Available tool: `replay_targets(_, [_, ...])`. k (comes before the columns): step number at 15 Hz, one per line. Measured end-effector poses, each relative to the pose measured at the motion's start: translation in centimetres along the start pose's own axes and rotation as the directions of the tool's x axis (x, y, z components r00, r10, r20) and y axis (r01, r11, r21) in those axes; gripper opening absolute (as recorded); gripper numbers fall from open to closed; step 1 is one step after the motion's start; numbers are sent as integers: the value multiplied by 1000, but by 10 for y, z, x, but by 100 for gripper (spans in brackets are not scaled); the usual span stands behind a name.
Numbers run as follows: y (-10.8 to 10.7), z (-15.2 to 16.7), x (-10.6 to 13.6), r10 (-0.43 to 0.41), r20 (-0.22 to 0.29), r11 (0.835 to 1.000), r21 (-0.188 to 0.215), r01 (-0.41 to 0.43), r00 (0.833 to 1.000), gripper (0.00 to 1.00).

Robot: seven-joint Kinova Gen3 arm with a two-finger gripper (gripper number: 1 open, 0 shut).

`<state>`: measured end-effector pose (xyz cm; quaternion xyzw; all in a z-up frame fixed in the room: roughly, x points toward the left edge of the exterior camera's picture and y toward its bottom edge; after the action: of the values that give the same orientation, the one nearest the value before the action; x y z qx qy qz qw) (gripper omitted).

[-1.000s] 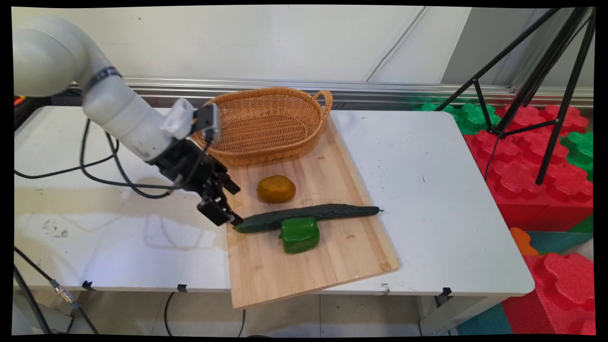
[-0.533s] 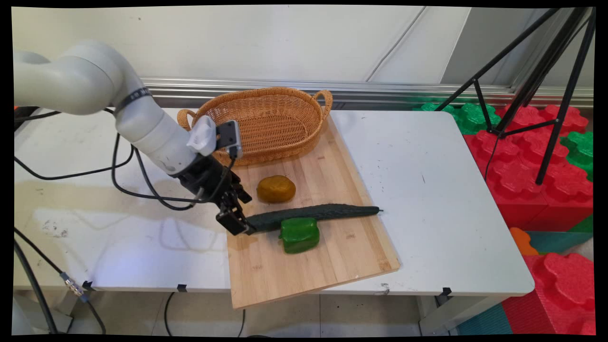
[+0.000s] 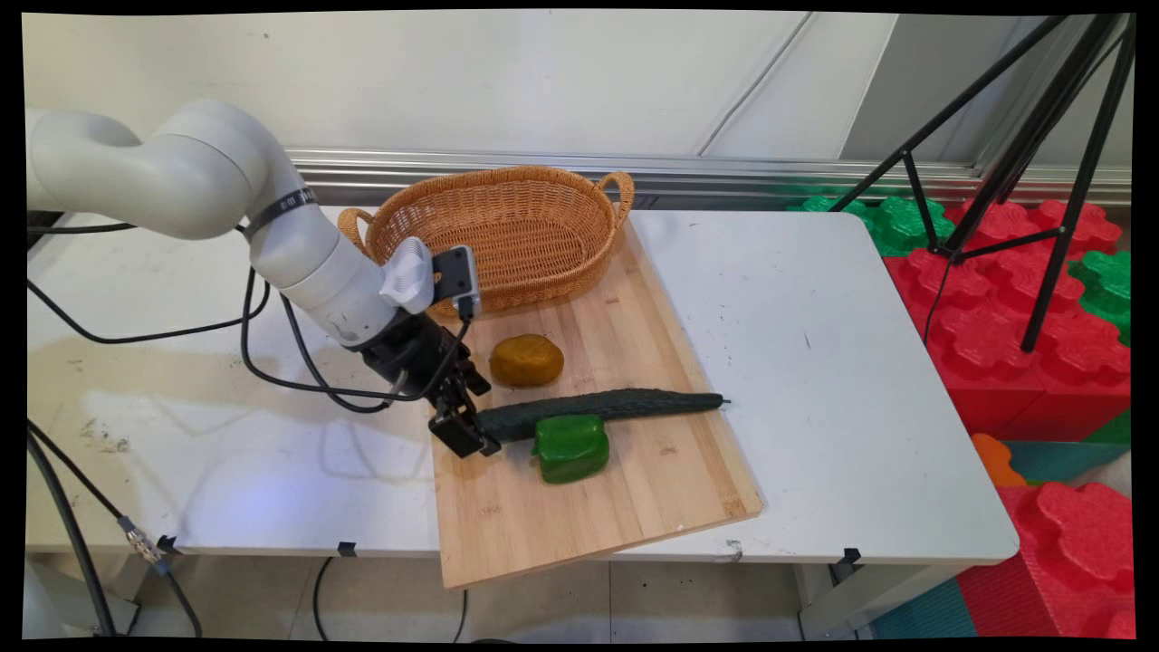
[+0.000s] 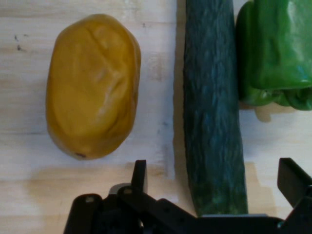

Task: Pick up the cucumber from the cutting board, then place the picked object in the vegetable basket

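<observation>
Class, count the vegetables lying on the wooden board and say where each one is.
3. The potato lies nearest the basket. The cucumber lies across the board, its end between the fingers of the open gripper. The green pepper sits against the cucumber's near side.

- I saw the gripper (image 3: 473, 435) as plain black, on a white arm (image 3: 272, 226) trailing black cables (image 3: 299, 362).
- The cucumber (image 3: 598, 409) was dark green; in the hand view its skin looked finely mottled and pebbled, paler green at the end nearest the fingers.
- The pepper (image 3: 570, 446) was a glossy bright green.
- The potato (image 3: 526, 359) was a dull yellow-brown with a few small dark specks.
- The cutting board (image 3: 579, 507) was pale wood with a light streaked grain.
- The basket (image 3: 507, 231) was tan wicker in a tight woven pattern.
- The table (image 3: 833, 380) was white with faint grey scuffs.
</observation>
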<state>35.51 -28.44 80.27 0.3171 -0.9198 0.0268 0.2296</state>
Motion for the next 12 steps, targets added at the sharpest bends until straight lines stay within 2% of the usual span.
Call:
replay_targets(2, [0,5,2,3,0,1000,5,-3,1000,100])
replay_targets(3, [0,6,3,3,-2,1000,6,-3,1000,0])
replay_targets(12, [0,8,5,-16,-26,1000,8,16,1000,0])
